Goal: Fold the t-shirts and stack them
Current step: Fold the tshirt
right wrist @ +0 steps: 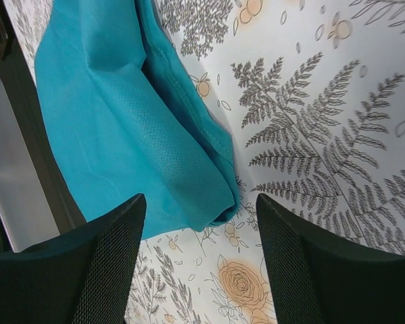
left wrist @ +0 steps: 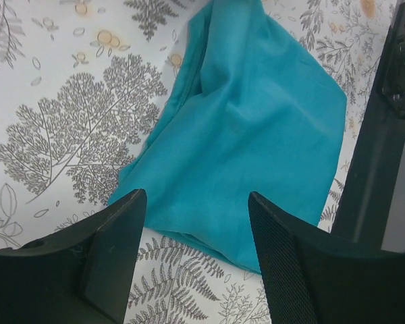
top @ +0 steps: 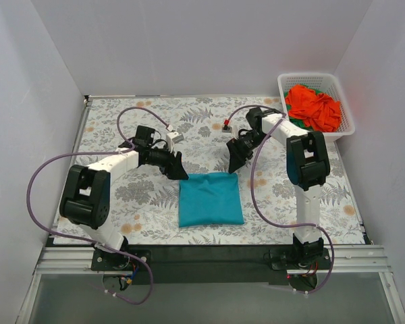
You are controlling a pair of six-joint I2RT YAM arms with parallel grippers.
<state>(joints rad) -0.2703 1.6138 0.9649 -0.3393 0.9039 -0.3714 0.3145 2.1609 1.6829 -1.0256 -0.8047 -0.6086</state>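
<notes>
The teal t-shirt [top: 210, 199] is soft matt cloth, and the right wrist view shows a fine pinhole knit on it. At two o'clock in the top view, the orange-red t-shirt [top: 314, 106] is crumpled matt cloth inside a white plastic lattice basket [top: 309, 75]. The table cover [top: 202, 121] looks smooth and matt, printed with ferns. The left gripper [left wrist: 196, 202] and right gripper [right wrist: 200, 202] are matt black plastic with finely dotted pads [right wrist: 101, 270]. At six o'clock runs a dull silver metal rail [top: 209, 262].

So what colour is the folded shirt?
The folded shirt is teal-blue, clearest from top external.
</notes>
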